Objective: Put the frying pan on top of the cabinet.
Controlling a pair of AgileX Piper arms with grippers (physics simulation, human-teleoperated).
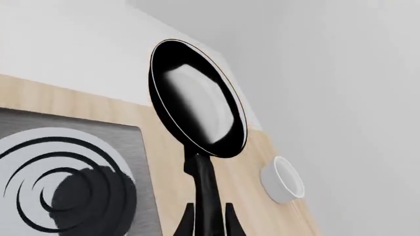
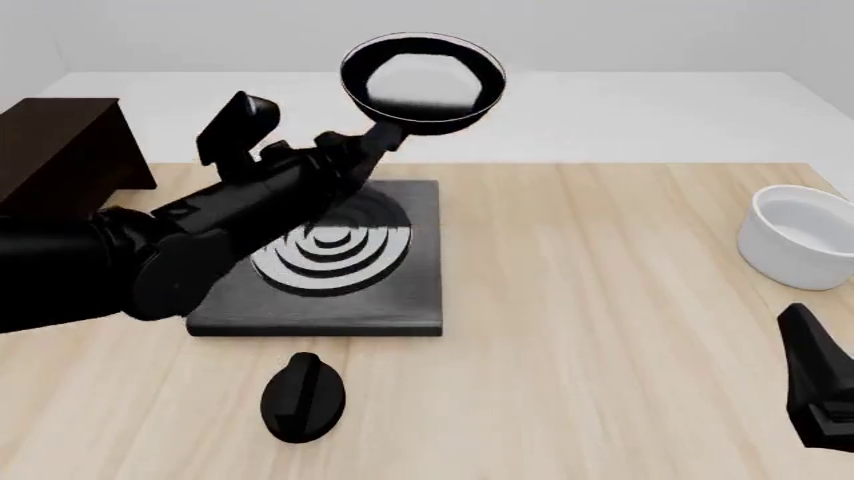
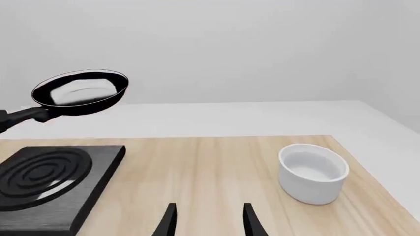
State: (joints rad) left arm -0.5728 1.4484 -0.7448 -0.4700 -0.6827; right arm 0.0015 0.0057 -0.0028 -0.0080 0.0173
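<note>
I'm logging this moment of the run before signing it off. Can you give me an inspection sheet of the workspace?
Surface: pale wooden table, level.
Job's things: frying pan held up in the air above the stove plate; dark cabinet at far left, top bare.
Clutter: white bowl at right; black knob near front edge.
Grippers: left gripper shut on the pan's handle; right gripper open, holding nothing.
Cables: nothing seen.
Surroundings: plain pale walls and floor.
</note>
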